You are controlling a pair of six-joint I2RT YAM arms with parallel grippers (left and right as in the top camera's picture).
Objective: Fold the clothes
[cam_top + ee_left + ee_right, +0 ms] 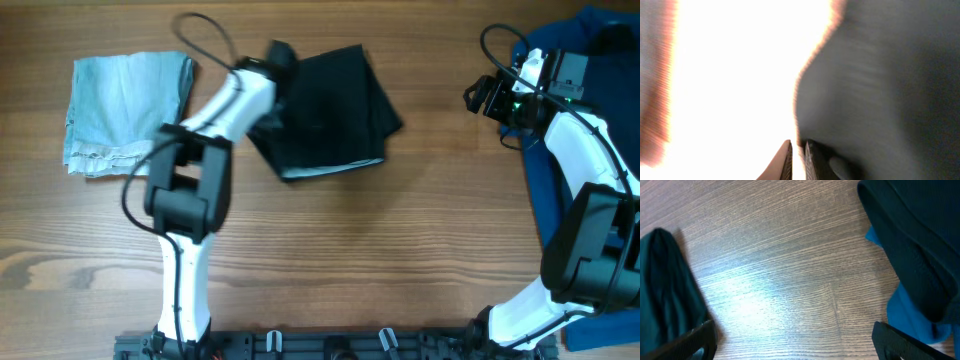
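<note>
The black shorts lie folded at the table's far middle. My left gripper is at their left edge. In the left wrist view its fingers are pressed almost together with only a bright slit between them, and the black cloth fills the right side, blurred. My right gripper hangs open and empty over bare wood, between the shorts and a heap of blue and dark clothes, which also shows in the right wrist view.
A folded pale-blue denim piece lies at the far left. The blue heap runs down the table's right edge under my right arm. Bare wood spans the front.
</note>
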